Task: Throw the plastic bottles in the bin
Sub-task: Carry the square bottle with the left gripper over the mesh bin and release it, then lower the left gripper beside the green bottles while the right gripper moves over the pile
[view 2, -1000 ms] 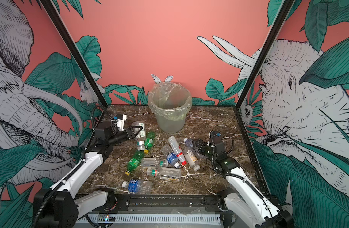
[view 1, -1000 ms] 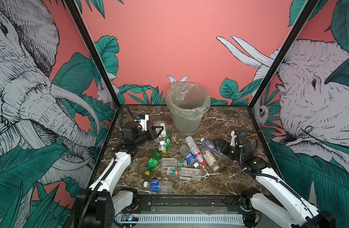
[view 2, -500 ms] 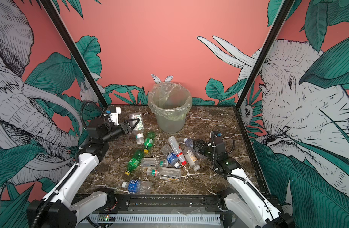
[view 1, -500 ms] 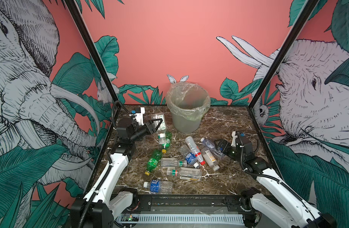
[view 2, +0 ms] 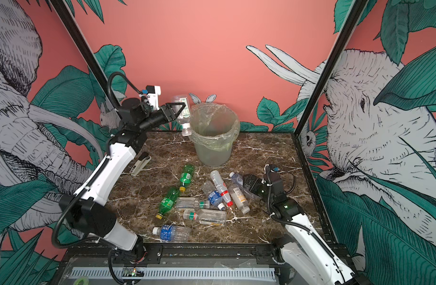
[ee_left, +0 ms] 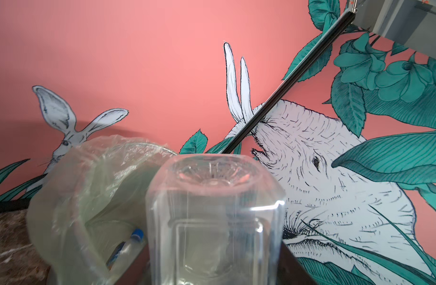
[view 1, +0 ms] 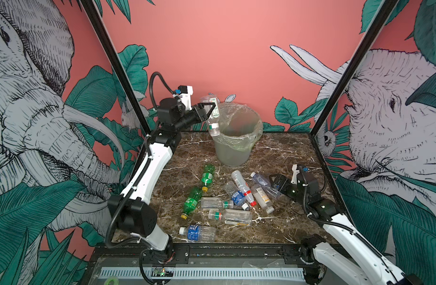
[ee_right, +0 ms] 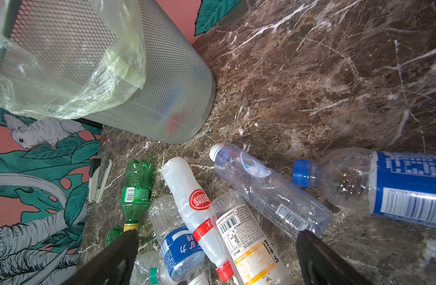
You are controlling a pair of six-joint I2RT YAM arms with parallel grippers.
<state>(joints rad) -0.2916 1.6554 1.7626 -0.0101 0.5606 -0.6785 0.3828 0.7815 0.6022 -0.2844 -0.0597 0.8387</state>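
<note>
My left gripper (view 1: 209, 111) is raised at the left rim of the bin (view 1: 233, 150), shut on a clear plastic bottle (view 1: 213, 124) with a green label that hangs cap down. In the left wrist view this bottle's base (ee_left: 217, 217) fills the lower middle, with the bin (ee_left: 88, 197) behind it. Several more plastic bottles lie mid-table in both top views, two of them green (view 1: 208, 176) (view 2: 168, 201). My right gripper (view 1: 277, 181) (ee_right: 217, 237) stands open low over the right end of that heap, holding nothing.
A white-and-black stapler-like object (view 2: 139, 164) lies on the marble near the left wall. A blue-labelled bottle (view 1: 198, 232) lies by the front edge. The bin (view 2: 213, 153) stands at the back centre, and a blue-capped bottle (ee_left: 128, 244) lies inside it. Black frame posts rise at the back corners.
My left arm has lifted the clear bottle from the left of the table, up and rightward to the bin's rim. The right arm has not moved.
</note>
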